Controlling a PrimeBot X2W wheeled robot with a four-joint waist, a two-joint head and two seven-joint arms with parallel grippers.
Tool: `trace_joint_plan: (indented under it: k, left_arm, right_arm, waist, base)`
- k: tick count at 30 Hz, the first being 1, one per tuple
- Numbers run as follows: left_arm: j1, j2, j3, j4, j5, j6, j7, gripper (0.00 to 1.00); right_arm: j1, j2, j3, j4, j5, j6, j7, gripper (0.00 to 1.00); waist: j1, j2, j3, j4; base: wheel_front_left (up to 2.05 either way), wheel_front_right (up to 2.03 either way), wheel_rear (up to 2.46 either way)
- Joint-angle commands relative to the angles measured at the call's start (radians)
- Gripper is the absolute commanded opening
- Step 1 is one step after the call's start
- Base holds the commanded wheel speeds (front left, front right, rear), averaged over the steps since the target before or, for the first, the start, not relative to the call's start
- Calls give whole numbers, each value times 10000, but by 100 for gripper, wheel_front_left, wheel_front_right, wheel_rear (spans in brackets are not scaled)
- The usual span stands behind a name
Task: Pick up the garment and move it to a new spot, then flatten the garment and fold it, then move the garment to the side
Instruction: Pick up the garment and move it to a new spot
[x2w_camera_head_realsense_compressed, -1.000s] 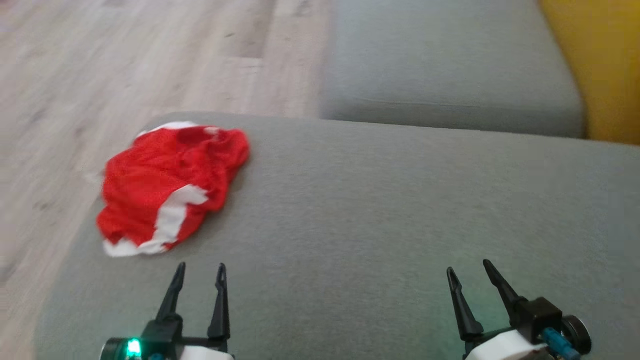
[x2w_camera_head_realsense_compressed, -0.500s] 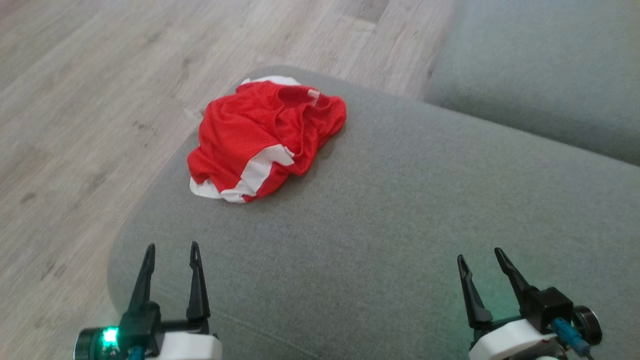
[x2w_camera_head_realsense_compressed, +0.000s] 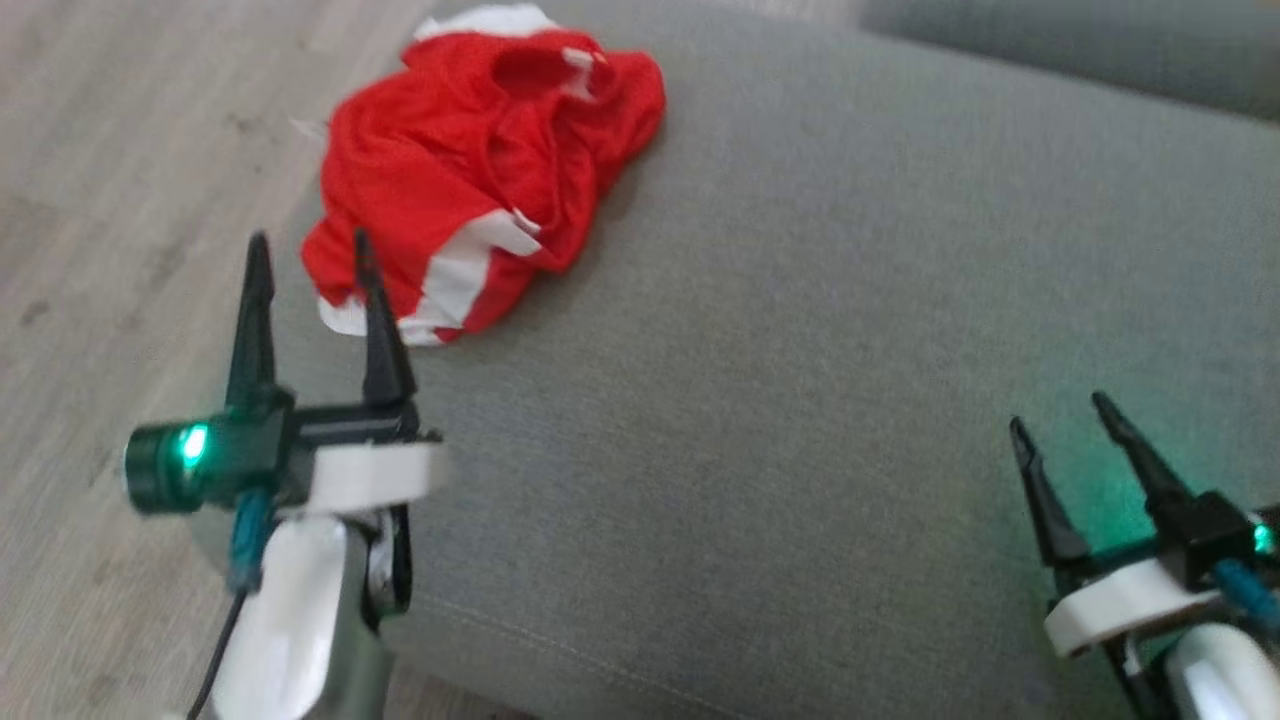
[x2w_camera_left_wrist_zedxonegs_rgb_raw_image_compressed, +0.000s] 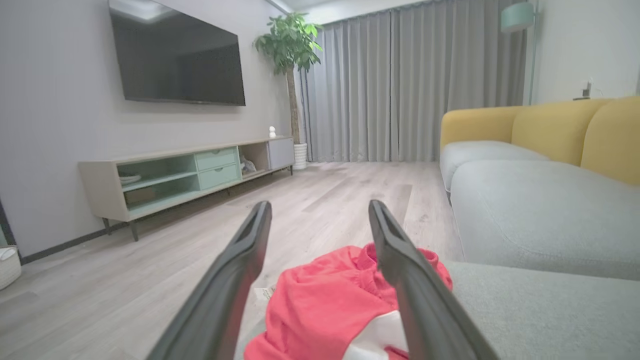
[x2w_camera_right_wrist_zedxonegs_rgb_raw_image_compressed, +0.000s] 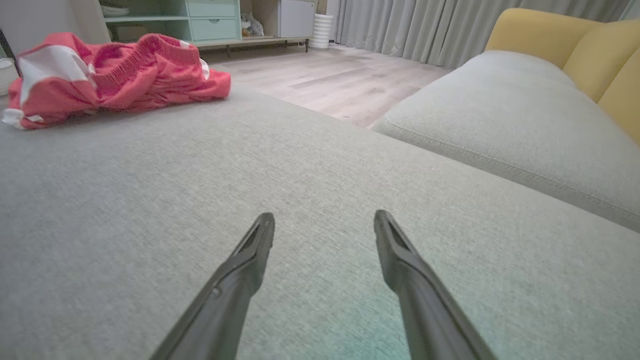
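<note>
Step 1, pickup not yet begun. Garment (x2w_camera_head_realsense_compressed: 470, 170) crumpled at cushion (x2w_camera_head_realsense_compressed: 800, 350) far-left corner. My L hand (x2w_camera_head_realsense_compressed: 310, 245) open, empty, just short; R hand (x2w_camera_head_realsense_compressed: 1060, 412) open, well apart. Next: I ease L fwd, pinch cloth.

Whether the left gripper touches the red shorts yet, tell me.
Cannot tell. In head and left wrist views one finger of the left gripper overlaps the red shorts, showing neither gap nor contact.

We saw a red garment (x2w_camera_head_realsense_compressed: 450, 160) with white bands and a plain grey cushion (x2w_camera_head_realsense_compressed: 800, 350). The floor (x2w_camera_head_realsense_compressed: 90, 150) was pale wood grain. The sofa back (x2w_camera_left_wrist_zedxonegs_rgb_raw_image_compressed: 550, 125) was yellow, the curtains (x2w_camera_left_wrist_zedxonegs_rgb_raw_image_compressed: 400, 85) grey, the 2 drawers (x2w_camera_left_wrist_zedxonegs_rgb_raw_image_compressed: 216, 160) mint green. The left gripper (x2w_camera_head_realsense_compressed: 310, 235) and right gripper (x2w_camera_head_realsense_compressed: 1058, 410) had black fingers.
</note>
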Motion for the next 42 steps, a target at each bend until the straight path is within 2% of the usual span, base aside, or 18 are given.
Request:
trace_joint_plan:
  k: [1,7,18,27,33,34,35,36,37,42]
  left_arm:
    - [-485,54,184,1,-57,211,-49,100]
    - [-1578,54,-258,1262,-1118,889,-49,100]
    - [-2281,54,-677,3190,-2086,1777,-49,100]
    - [-2575,54,-336,3712,-2067,1484,-49,100]
    - [-3211,54,-57,4485,-2159,1371,-49,100]
    - [-3301,54,-60,4630,-2145,1336,-49,90]
    - [-3373,54,-62,4749,-2146,1285,-49,58]
    - [-3444,54,-50,4829,-2199,1226,-49,16]
    - [-3536,54,-19,4822,-2253,1175,-49,0]
    - [-3844,54,136,3903,-1595,1154,-49,0]
  right_arm:
    - [-262,-340,210,-368,52,75,-136,100]
    - [-560,-946,190,-540,167,75,-136,100]
    - [-646,-1343,-188,-790,270,75,-136,100]
    - [-723,-1229,-116,-853,280,75,-136,100]
    - [-811,-1499,-225,-939,379,75,-136,100]
    - [-821,-1501,-251,-940,386,75,-136,100]
    - [-811,-1491,-274,-934,398,75,-136,100]
    - [-803,-1483,-304,-943,406,75,-136,100]
    - [-811,-1483,-336,-958,411,75,-136,100]
    - [-1009,-1289,-354,-927,457,75,-136,100]
  waist:
    - [-3,0,883,-478]
    - [-3,0,1656,-834]
    - [-3,0,2131,-1064]
    - [-3,0,2249,-1250]
    - [-3,0,2776,-1353]
    - [-3,0,2816,-1357]
    - [-3,0,2845,-1353]
    - [-3,0,2909,-1342]
    - [-3,0,2998,-1323]
    - [-3,0,3080,-1356]
  base:
    - [0,0,0]
    - [0,0,0]
    - [0,0,0]
    - [0,0,0]
    - [0,0,0]
    - [0,0,0]
    - [0,0,0]
    - [0,0,0]
    - [0,0,0]
    - [0,0,0]
